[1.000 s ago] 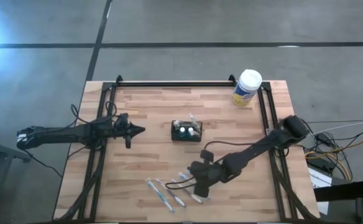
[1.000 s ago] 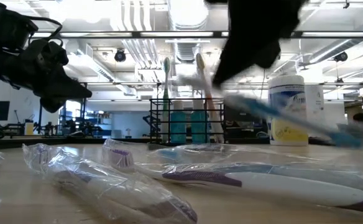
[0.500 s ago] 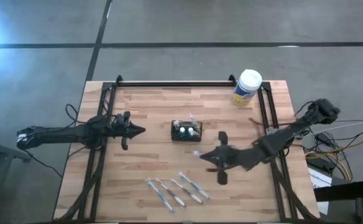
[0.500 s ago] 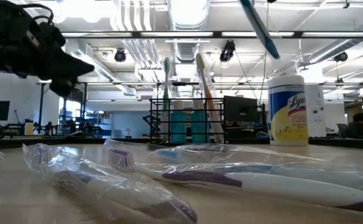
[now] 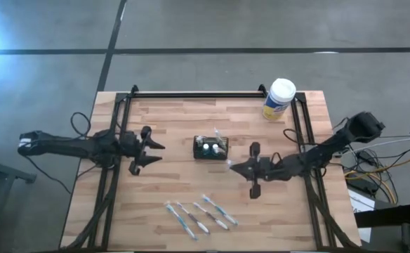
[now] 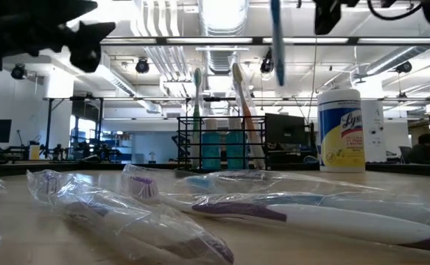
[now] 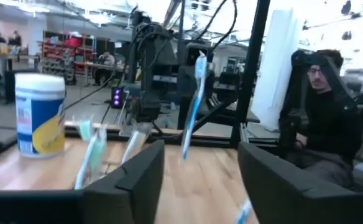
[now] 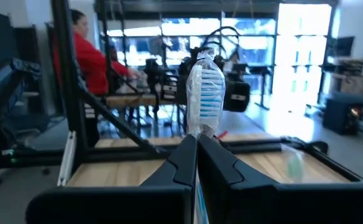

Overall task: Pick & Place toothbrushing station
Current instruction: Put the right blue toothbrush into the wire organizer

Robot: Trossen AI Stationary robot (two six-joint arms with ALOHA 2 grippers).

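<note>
Toothbrush [image 8: 204, 93] stands upright, clenched in the right gripper [image 5: 232, 166], apparently just beside and above the basket [image 5: 210, 149] holding the tubes, while the left gripper [image 5: 151, 150] waits farther off, released.

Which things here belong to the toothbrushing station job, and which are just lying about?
Belong to the job:
- black mesh basket with toothpaste tubes
- wrapped toothbrushes on the table
- blue toothbrush held in the right gripper
- left gripper, empty

Just lying about:
- white-lidded canister
</note>
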